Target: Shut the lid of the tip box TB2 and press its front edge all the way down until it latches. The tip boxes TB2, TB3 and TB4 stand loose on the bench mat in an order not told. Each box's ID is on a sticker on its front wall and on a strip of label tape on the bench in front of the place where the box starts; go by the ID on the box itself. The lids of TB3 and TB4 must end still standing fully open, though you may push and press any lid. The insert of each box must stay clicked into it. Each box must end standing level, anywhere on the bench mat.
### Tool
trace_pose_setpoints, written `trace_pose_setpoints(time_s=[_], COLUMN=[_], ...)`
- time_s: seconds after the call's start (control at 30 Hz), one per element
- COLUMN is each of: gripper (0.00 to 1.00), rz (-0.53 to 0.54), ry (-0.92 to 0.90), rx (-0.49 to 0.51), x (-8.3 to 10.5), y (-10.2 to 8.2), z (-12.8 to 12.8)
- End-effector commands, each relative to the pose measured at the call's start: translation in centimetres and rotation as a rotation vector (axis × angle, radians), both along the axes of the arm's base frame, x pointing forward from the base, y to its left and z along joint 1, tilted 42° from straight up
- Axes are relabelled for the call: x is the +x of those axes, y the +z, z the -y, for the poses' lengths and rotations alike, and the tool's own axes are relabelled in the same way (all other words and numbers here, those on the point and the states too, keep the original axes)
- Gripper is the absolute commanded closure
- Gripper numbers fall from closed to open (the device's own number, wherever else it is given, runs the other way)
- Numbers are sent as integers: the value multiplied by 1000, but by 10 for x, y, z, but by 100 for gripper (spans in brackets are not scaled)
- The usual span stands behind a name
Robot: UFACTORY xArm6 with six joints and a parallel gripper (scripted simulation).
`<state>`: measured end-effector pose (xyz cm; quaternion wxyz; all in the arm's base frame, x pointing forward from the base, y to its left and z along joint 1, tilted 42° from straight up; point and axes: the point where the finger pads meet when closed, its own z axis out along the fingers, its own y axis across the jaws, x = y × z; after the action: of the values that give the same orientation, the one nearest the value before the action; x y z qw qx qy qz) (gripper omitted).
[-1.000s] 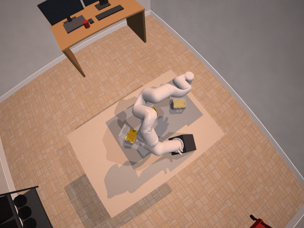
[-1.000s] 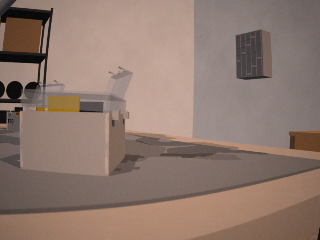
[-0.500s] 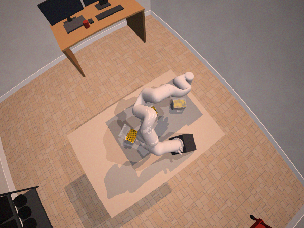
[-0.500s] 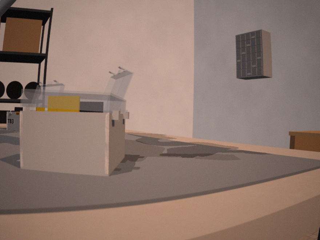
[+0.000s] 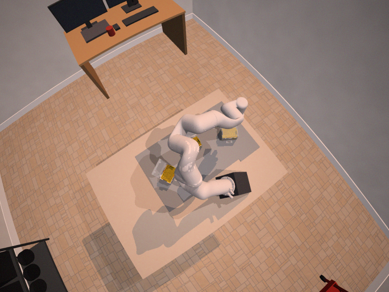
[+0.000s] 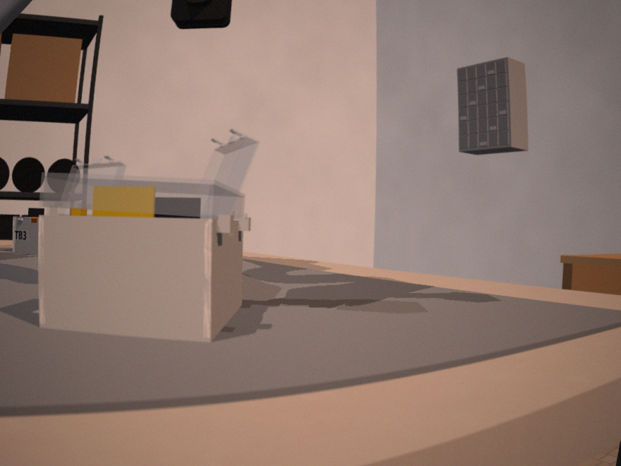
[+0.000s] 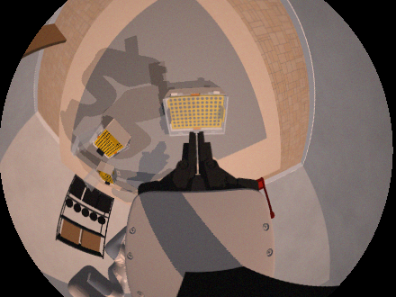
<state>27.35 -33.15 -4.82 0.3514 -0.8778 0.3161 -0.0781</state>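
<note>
Three tip boxes with yellow inserts stand on the grey mat. The right box [image 5: 228, 133] has its clear lid lying flat over the insert; it is the near box [image 6: 135, 270] in the exterior view, and its ID is unreadable. My gripper [image 7: 196, 140] [image 6: 200, 12] is shut and empty, hovering well above this box's rear edge; only its fingertips show at the top of the exterior view. The middle box [image 5: 196, 140] is largely hidden under the arm. The left box [image 5: 167, 173] has its lid open. A far box carries the TB3 sticker [image 6: 20, 234].
The arm's black base [image 5: 237, 183] stands at the mat's front right edge. An open lid [image 6: 233, 157] rises behind the near box. A desk [image 5: 125, 24] and a shelf [image 5: 18, 267] stand off the bench.
</note>
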Motion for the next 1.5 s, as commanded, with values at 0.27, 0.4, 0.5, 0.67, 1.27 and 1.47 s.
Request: trace_pose_setpoints(time_s=[0.27, 0.4, 0.5, 0.67, 1.27, 1.47], gripper=[100, 100, 100, 100, 100, 100], rz=[2, 2, 2, 2, 2, 2], ry=[-2, -2, -2, -2, -2, -2], rx=[-5, -5, -4, -4, -4, -4], x=[-8, -11, -13, -17, -21, -20], y=[-12, -17, -21, -28, -35, -37], z=[-21, -30, -37, -48, -60, -62])
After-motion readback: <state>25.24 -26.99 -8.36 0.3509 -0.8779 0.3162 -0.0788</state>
